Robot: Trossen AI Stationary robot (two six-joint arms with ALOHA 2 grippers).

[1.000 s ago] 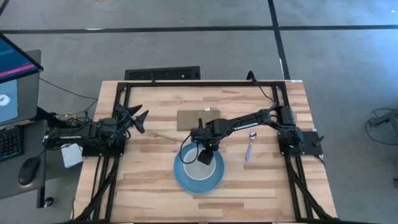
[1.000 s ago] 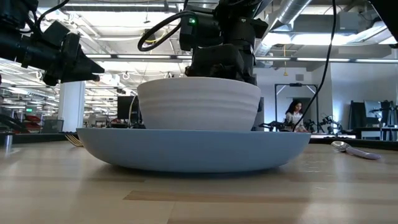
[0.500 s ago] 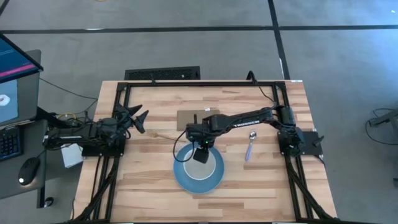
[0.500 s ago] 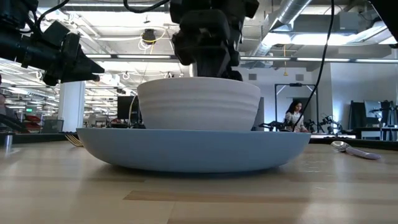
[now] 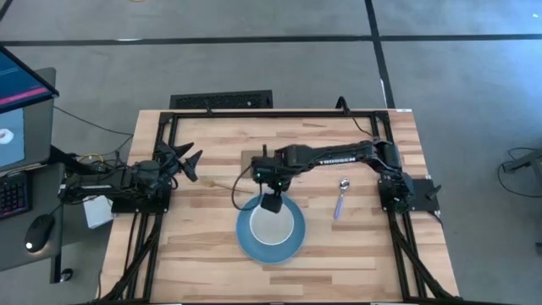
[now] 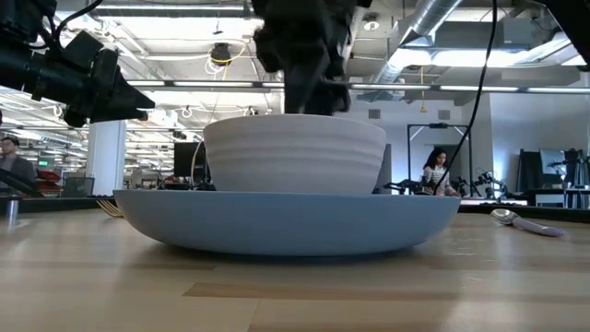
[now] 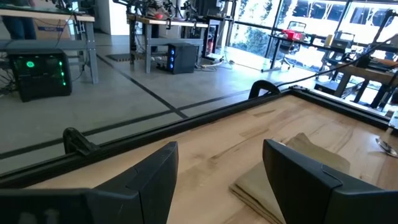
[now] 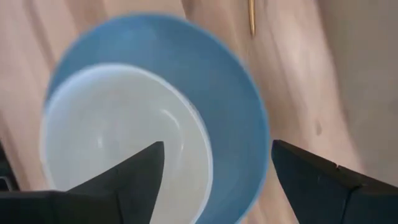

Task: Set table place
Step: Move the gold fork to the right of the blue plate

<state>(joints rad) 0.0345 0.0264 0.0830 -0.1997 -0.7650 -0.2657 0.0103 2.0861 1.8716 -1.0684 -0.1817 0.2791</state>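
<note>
High view: right pincer (image 5: 271, 202) apart above white bowl (image 5: 271, 227) on blue plate (image 5: 247, 240), "TROSSEN" legible on right arm.

The bowl (image 5: 271, 226) sits in the plate (image 5: 246, 241) at worktop (image 5: 203, 246) centre; spoon (image 5: 340, 196) at its two o'clock, fork (image 5: 222, 186) at ten, mat (image 5: 252, 163) at twelve.

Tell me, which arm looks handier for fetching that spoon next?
The right, probably. Its open end effector hovers empty over the white bowl on the blue plate, and the spoon lies on that arm's side. The left end effector waits at the table's far left edge.
</note>
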